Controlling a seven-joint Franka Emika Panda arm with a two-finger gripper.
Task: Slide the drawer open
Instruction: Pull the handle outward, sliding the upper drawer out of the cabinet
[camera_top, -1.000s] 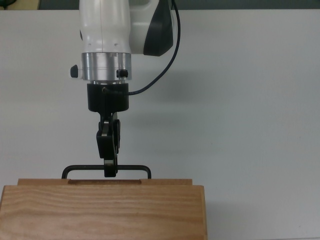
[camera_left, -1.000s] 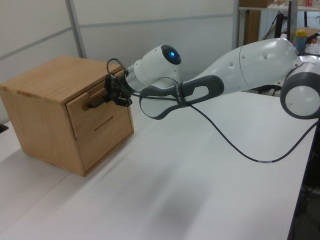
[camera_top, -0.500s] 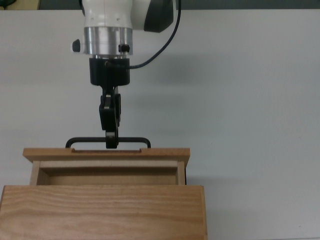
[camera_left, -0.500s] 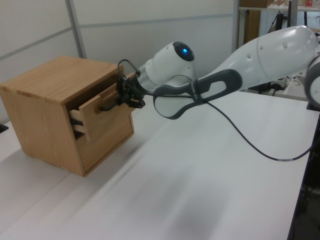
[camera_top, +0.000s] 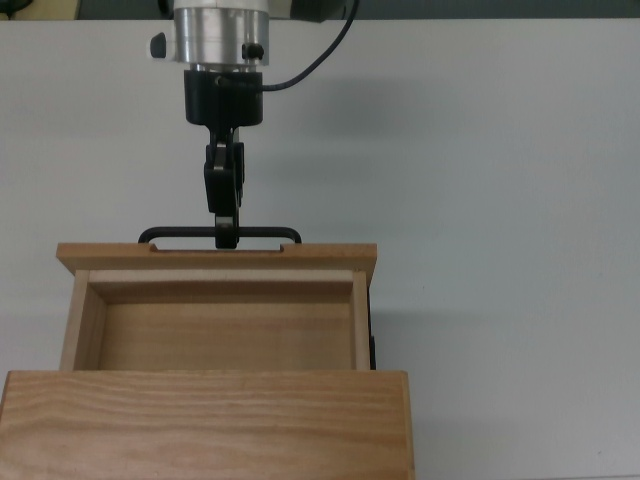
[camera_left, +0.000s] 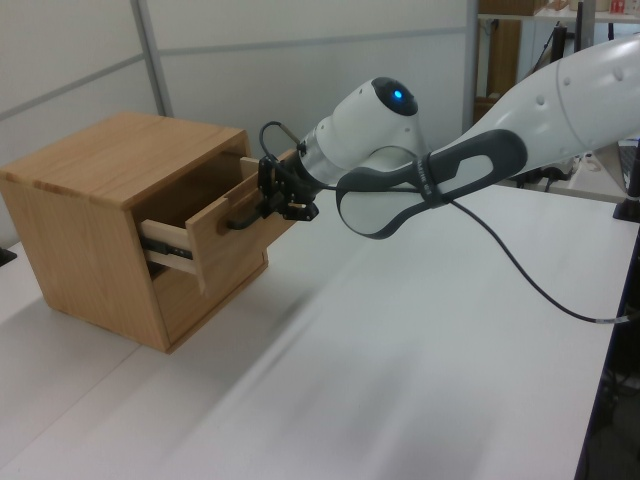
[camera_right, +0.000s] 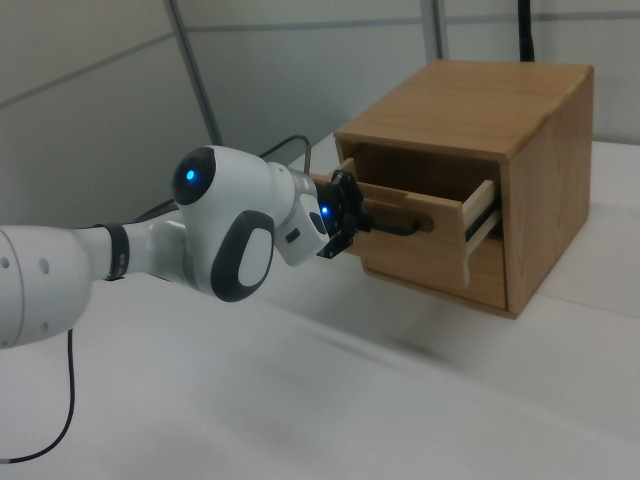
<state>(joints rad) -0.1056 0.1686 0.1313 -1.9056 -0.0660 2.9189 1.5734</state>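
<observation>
The drawer (camera_top: 215, 310) stuck well out of the cabinet (camera_top: 208, 420), near the table's (camera_top: 500, 200) edge, and the fingers (camera_top: 227, 225) were clamped tight on its black handle (camera_top: 219, 236).

A broad white table (camera_left: 400, 380) fills most of the room here, its top matte and evenly lit, with only soft shadows. Behind it runs a pale grey panelled wall (camera_left: 300, 60), split by a thin horizontal seam and a slanted metal post (camera_left: 150, 50). In the left view's upper right corner stands a wooden shelf (camera_left: 505, 45), with cluttered equipment beside it too far off to make out. In the right view the same grey panels and another metal post (camera_right: 195, 70) close off the back.
</observation>
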